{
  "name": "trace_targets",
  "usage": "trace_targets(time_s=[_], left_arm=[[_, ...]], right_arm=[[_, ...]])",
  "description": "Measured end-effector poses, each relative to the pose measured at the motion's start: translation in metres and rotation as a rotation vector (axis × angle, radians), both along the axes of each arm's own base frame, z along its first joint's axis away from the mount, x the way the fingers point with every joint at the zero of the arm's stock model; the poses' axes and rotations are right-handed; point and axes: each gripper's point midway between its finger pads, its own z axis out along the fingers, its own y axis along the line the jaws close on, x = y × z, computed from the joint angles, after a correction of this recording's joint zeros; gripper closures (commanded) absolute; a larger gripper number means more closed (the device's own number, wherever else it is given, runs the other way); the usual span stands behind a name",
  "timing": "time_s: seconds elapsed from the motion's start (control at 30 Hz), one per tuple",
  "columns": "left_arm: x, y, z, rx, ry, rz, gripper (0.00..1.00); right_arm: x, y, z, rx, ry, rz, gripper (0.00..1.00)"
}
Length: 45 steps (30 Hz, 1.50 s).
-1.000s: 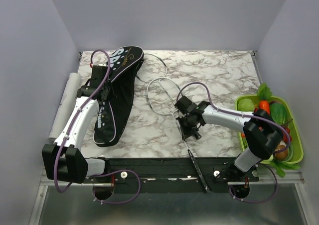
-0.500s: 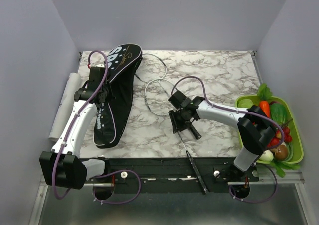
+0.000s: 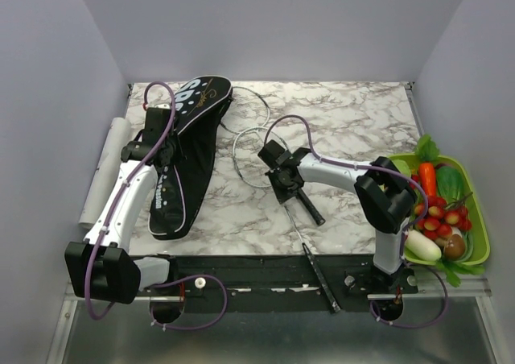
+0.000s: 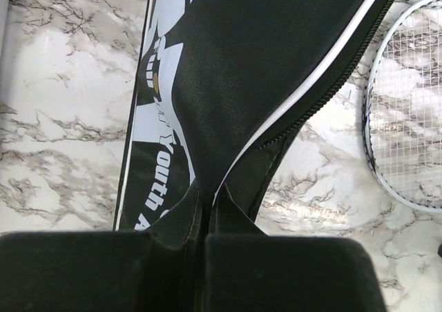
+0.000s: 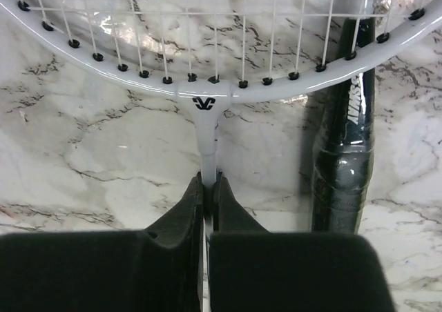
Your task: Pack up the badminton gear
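1. The left gripper (image 4: pixel 206 203) is pinched shut on the zip edge of the black racket bag (image 4: pixel 262 70), which lies on the left of the marble table (image 3: pixel 362 114)
2. The right gripper (image 5: pixel 207 188) is clamped narrowly on the white throat of a racket (image 5: pixel 200 105), mid-table, right of the bag
3. Another racket's black handle (image 5: pixel 342 181) lies just beside it

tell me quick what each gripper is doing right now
left gripper: closed, pinching the bag
right gripper: closed on a racket, just below its hoop
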Motion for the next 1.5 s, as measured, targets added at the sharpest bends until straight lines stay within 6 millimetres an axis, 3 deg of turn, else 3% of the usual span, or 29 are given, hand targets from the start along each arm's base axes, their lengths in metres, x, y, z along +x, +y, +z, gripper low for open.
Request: trace_targets(time_s=[0.3, 0.5, 0.67, 1.0, 1.23, 1.4, 1.5], left_arm=[[0.006, -0.005, -0.006, -0.017, 0.012, -0.015, 1.00], [0.013, -0.018, -0.018, -0.071, 0.044, -0.042, 1.00], [0.018, -0.028, -0.020, -0.110, 0.044, -0.067, 1.00], [0.020, -0.079, -0.028, -0.163, 0.060, -0.193, 1.00], [0.015, -0.111, -0.030, -0.181, 0.067, -0.262, 1.00], [0.011, -0.131, -0.030, -0.204, 0.057, -0.293, 1.00], [0.004, -0.143, -0.041, -0.218, 0.068, -0.307, 1.00]], right_arm=[[0.005, -0.016, 0.011, -0.072, -0.057, 0.006, 0.99], [-0.003, -0.031, 0.054, -0.056, -0.104, 0.028, 0.99], [-0.014, -0.032, 0.088, 0.013, -0.126, 0.073, 0.99], [-0.029, -0.014, 0.091, 0.025, -0.054, 0.161, 0.99], [-0.019, 0.003, 0.095, 0.035, -0.048, 0.170, 0.99], [-0.005, 0.022, 0.088, 0.030, -0.038, 0.161, 0.99], [0.007, 0.036, 0.082, 0.034, -0.035, 0.142, 0.99]])
